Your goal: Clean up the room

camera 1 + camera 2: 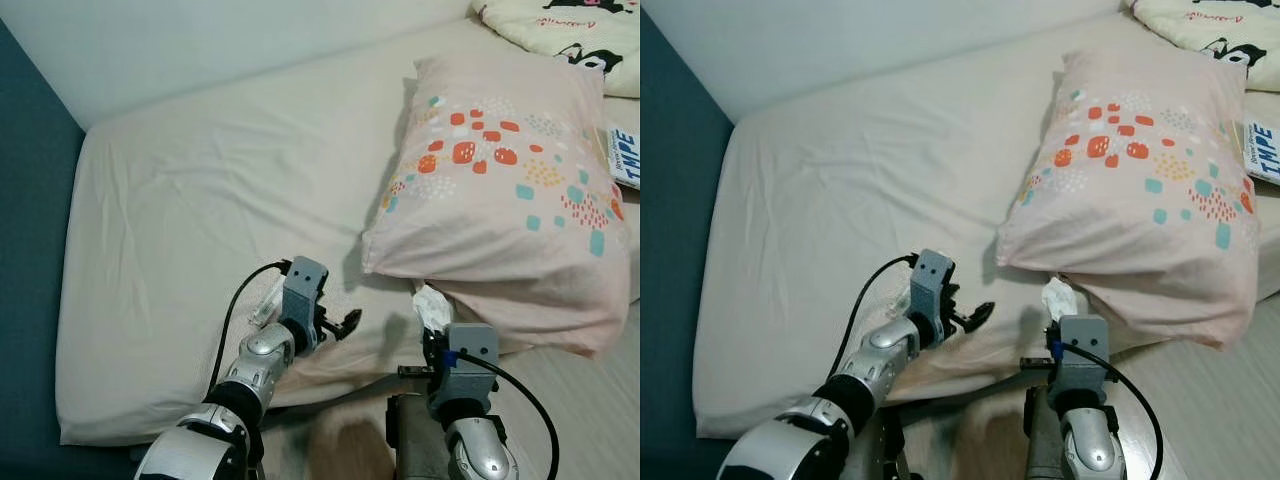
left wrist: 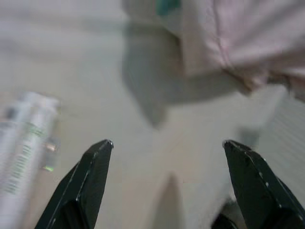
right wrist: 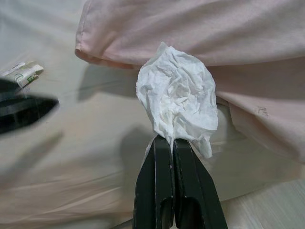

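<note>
The right gripper (image 3: pixel 172 141) has its jaws pressed together on the lower edge of a crumpled tissue (image 3: pixel 177 99), holding it up just in front of the pillow (image 1: pixel 510 180) near the front edge of the bed (image 1: pixel 200 200). The pinch catches only a thin fringe of paper, so the likeliest failure is the tissue tearing or sliding free if the arm swings quickly, which would drop it back onto the sheet or down onto the floor (image 1: pixel 590 400). It also sits very close to the pillow's overhanging corner, and a careless lift could snag that fabric and drag the pillow with it.

The left gripper (image 2: pixel 167 145) hovers low over the mattress with its jaws spread wide and nothing between them. A small plastic wrapper (image 2: pixel 24 138) lies just beside it on the sheet (flat, glossy, white with green print, blurred in the wrist view). Being so thin and slick, it could skate away under one finger rather than be caught, and the soft mattress will give under any downward push.

The tissue is soft, white and deeply creased into a loose ball. The pillow is plump, pale pink cotton with orange and teal spots. The sheet is cream and lightly wrinkled.
</note>
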Controlling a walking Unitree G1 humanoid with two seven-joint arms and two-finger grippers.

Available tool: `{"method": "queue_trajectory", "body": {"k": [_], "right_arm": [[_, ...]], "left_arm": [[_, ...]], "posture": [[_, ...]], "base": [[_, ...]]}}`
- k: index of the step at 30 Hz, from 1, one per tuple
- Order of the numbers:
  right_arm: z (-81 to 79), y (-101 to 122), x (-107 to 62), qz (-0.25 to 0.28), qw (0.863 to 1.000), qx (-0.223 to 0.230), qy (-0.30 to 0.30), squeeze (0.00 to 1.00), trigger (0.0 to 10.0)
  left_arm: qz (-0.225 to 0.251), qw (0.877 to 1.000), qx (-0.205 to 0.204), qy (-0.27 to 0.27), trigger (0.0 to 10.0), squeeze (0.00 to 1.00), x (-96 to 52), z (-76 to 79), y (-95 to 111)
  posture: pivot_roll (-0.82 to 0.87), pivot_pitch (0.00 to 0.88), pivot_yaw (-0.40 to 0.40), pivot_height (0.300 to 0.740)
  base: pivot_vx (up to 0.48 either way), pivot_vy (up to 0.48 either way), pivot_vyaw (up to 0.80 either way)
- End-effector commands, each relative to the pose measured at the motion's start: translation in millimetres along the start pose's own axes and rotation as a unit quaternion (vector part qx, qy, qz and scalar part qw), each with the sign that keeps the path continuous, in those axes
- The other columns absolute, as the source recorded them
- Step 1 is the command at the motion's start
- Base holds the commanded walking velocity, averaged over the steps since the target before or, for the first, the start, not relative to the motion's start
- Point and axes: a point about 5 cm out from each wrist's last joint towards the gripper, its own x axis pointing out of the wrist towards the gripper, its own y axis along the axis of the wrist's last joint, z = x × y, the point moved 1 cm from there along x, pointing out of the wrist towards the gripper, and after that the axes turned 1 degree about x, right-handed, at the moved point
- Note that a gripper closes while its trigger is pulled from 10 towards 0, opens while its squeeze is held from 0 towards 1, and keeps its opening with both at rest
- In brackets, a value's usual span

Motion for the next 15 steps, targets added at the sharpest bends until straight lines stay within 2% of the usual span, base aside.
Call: {"method": "queue_trajectory", "body": {"k": [1, 6, 10, 13, 15], "right_arm": [[-3.5, -1, -3.5, -0.006, 1.000, 0.009, 0.007, 0.00, 10.0], [-3.9, 0, -3.9, -0.006, 1.000, 0.011, 0.008, 0.00, 10.0], [-4.7, -1, -3.8, -0.007, 1.000, 0.011, 0.010, 0.00, 10.0], [-5.5, -1, -3.7, -0.008, 1.000, 0.011, 0.011, 0.00, 10.0], [-5.5, 0, -3.6, -0.008, 1.000, 0.011, 0.012, 0.00, 10.0]], "left_arm": [[0.019, 0.999, 0.006, 0.029, 10.0, 1.00, -1.3, -14.0, 9], [0.031, 0.998, 0.024, 0.042, 10.0, 1.00, -2.3, -25.9, 19], [0.013, 0.997, 0.054, 0.051, 10.0, 1.00, -3.5, -29.3, 15], [-0.022, 0.993, 0.097, 0.062, 10.0, 1.00, -6.3, -33.0, 6], [-0.034, 0.991, 0.111, 0.063, 10.0, 1.00, -7.7, -34.3, 3]], "posture": [[-0.14, 0.293, 0.145, 0.597], [-0.15, 0.292, 0.144, 0.597], [-0.15, 0.293, 0.145, 0.597], [-0.15, 0.294, 0.147, 0.597], [-0.15, 0.295, 0.148, 0.597]], "base": [[0.000, 0.000, 0.00], [0.000, 0.000, 0.00], [0.000, 0.000, 0.00], [0.000, 0.000, 0.00], [0.000, 0.000, 0.00]]}}
